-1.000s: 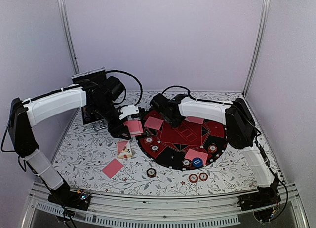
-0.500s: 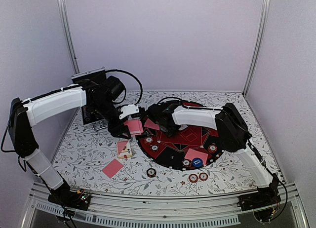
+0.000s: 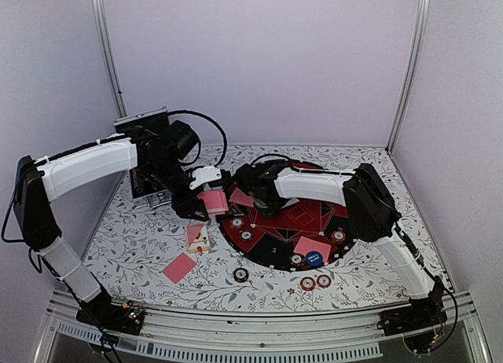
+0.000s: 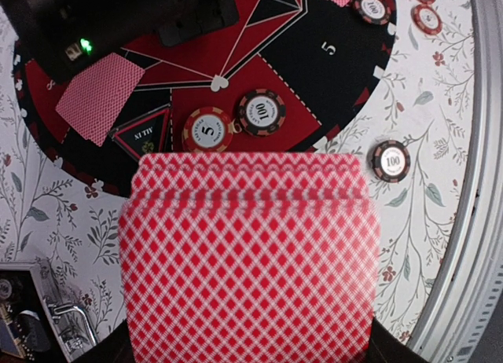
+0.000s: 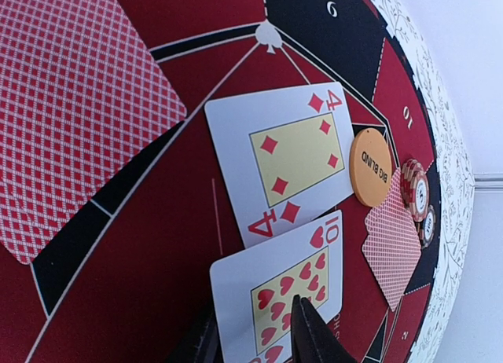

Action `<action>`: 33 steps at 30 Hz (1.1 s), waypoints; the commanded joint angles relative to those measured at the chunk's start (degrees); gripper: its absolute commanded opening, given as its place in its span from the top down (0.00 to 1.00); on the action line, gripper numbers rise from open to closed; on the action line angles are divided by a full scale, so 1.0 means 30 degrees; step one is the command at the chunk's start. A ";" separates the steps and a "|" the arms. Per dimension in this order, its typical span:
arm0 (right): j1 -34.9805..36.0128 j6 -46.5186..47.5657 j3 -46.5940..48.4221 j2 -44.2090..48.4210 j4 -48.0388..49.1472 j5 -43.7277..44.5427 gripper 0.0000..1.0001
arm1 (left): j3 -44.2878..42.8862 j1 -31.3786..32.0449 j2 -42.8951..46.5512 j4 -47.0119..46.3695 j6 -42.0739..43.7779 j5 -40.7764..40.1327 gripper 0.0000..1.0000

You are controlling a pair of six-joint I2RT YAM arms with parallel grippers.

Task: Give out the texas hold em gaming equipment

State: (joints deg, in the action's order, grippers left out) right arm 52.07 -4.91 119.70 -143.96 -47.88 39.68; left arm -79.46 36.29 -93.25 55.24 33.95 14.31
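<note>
Two face-up cards lie on the mat below your right gripper: the diamond four and, nearer the fingers, the heart ten, its far edge meeting or just short of the four. The right jaws stand parted over the ten's near side with the card flat between them, so nothing looks pinched. Your left gripper is clamped on the deck, held above the mat's left rim with the pink backs toward its wrist camera. If the next card is to come from there, the deck lies to the right gripper's left, near it, and the right arm is the one free to reach. The ten's long axis runs across in front of the fingertips, roughly parallel to the four.
</note>
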 commanded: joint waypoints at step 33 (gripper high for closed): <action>-0.3978 -0.5914 -1.0532 0.7935 0.5371 -1.6501 0.32 | -0.0701 -0.0086 0.0452 0.0306 -0.0039 0.0565 1.00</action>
State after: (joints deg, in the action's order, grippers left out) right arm 41.01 -19.84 91.20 -122.39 -36.56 -5.89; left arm -79.90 36.29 -93.25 55.81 33.95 14.74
